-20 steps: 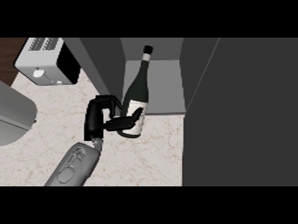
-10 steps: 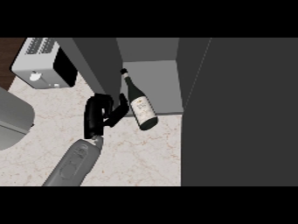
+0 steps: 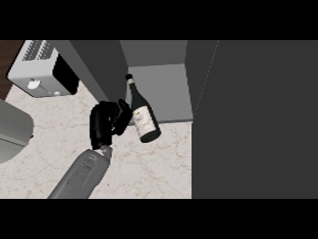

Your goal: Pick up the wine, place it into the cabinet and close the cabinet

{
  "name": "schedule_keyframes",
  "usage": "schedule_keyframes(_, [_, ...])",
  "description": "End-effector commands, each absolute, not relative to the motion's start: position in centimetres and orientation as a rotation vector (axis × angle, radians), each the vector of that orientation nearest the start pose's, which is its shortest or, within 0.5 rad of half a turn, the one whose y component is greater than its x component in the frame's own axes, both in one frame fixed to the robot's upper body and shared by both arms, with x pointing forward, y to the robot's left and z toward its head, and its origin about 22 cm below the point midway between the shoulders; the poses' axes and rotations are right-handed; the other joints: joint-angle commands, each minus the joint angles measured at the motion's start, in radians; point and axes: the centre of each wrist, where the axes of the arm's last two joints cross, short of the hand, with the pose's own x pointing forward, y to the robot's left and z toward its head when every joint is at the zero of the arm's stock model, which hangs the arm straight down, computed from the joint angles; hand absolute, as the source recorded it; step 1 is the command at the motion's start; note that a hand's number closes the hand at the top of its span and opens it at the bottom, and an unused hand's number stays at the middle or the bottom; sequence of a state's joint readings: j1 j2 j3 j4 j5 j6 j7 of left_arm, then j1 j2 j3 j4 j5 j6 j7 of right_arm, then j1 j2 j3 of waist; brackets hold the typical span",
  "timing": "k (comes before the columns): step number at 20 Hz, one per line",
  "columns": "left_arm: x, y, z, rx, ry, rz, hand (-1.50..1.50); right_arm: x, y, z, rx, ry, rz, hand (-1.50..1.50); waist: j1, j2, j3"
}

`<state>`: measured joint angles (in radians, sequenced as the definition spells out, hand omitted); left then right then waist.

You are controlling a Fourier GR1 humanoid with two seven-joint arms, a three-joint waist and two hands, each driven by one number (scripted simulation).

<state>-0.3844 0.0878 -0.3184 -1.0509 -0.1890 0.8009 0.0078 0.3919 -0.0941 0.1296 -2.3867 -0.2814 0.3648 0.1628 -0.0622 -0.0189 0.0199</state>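
An open cabinet door [image 3: 261, 116] fills the frame's right; the cabinet [image 3: 158, 93] sits upper centre, a toaster [image 3: 41, 70] upper left. At centre the wine bottle [image 3: 142, 115] tilts at the cabinet's mouth, the left hand [image 3: 106, 122] curled beside it.

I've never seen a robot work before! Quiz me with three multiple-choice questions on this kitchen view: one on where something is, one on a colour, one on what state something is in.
1. Where is the toaster?
A. upper left of the counter
B. inside the cabinet
C. lower right

2. What colour is the wine bottle's label?
A. red
B. white
C. blue

3. How is the wine bottle held?
A. lying flat on the counter
B. tilted, beside the hand
C. standing alone

Answers: 1 A, it sits by the upper left corner. 2 B, a pale label shows on dark glass. 3 B, its neck leans toward the open cabinet.
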Motion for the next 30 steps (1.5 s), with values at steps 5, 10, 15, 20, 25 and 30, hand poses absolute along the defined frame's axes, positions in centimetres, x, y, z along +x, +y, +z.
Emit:
schedule_keyframes(5, [34.4, 12.8, -2.4, 0.546, -1.496, -0.119, 1.50, 11.5, -23.7, 13.7, 0.479, -1.880, 0.260, -1.50, -0.048, 0.044, -0.023])
schedule_keyframes(10, [34.4, 12.0, -2.0, 0.549, -1.488, -0.024, 1.50, 11.1, -23.9, 13.5, 0.501, -1.870, 0.272, -1.50, -0.065, 0.044, -0.023])
schedule_keyframes(15, [35.8, 12.5, -0.5, 0.633, -1.572, -0.053, 1.50, 11.6, -23.9, 13.2, 0.508, -1.870, 0.284, -1.50, -0.066, 0.045, -0.021])
schedule_keyframes(20, [35.8, 13.9, -1.1, 0.753, -1.621, -0.176, 1.50, 11.8, -23.9, 12.8, 0.523, -1.862, 0.309, -1.50, -0.089, 0.048, -0.019])
schedule_keyframes(25, [35.4, 12.6, -1.5, 0.795, -1.645, -0.285, 1.50, 11.7, -23.6, 13.1, 0.537, -1.871, 0.308, -1.50, -0.081, 0.043, -0.019])
schedule_keyframes(30, [35.5, 9.7, -0.4, 0.752, -1.637, -0.237, 1.50, 12.3, -24.1, 12.6, 0.526, -1.876, 0.305, -1.50, -0.078, 0.044, -0.018])
